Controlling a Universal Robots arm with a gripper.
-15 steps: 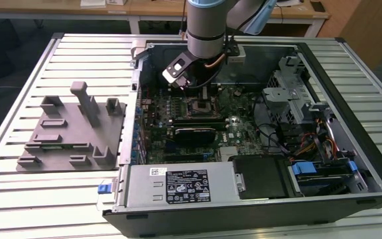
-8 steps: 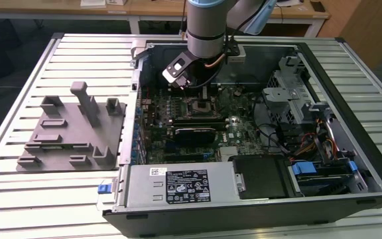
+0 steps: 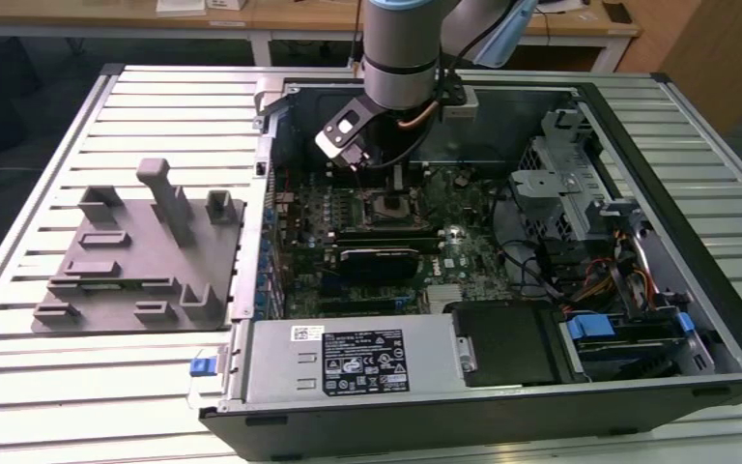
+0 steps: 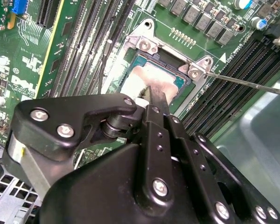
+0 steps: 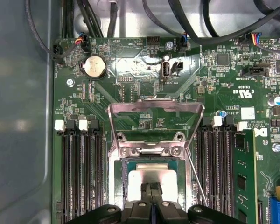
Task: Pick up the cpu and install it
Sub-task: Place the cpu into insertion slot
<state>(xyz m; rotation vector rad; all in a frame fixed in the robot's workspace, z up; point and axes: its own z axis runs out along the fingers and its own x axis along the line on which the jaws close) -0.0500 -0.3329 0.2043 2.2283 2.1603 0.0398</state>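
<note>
The cpu [image 4: 151,77] [image 5: 168,179] lies flat inside the black-framed motherboard socket [image 3: 394,204], its silvery top plate facing up and smeared with tan paste. My gripper [image 4: 155,95] [image 5: 152,189] hovers right over the middle of the chip, its two black fingers pressed together with nothing between them. Whether the tips touch the plate I cannot tell. In the exterior view the gripper [image 3: 390,179] reaches down into the open computer case just above the socket. The near part of the chip is hidden behind the fingers in both wrist views.
The socket's metal load plate [image 5: 156,112] stands flipped open, and its thin wire lever [image 4: 242,81] sticks out to the side. Memory slots [image 5: 79,172] flank the socket. A grey tray [image 3: 139,251] sits at the exterior view's left, outside the case. Cables and drive bays [image 3: 603,242] crowd the exterior view's right.
</note>
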